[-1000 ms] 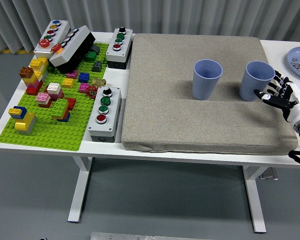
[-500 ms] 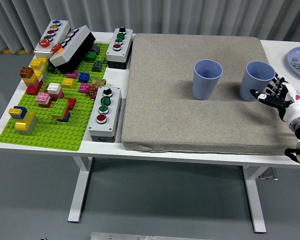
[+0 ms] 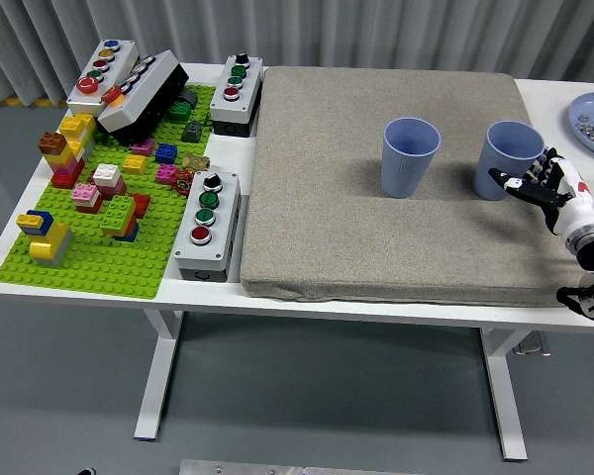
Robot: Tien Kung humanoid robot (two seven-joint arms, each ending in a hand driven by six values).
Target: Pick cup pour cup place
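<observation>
At about four o'clock of my view, I see the right hand (image 3: 546, 188) with its fingers spread and grasping nothing, touching or nearly touching the right cup (image 3: 507, 159) that stands upright on the grey mat (image 3: 396, 237); I cannot tell if there is contact. I judge a sideways push can tip this light cup before the fingers close. Farther at two o'clock, the plate (image 3: 586, 117) is cut off, and I cannot see inside the left cup (image 3: 409, 156).

Robot test lab: push-button control boxes (image 3: 207, 224) (several), brick baseplate (image 3: 99, 259), white table (image 3: 79, 282).
</observation>
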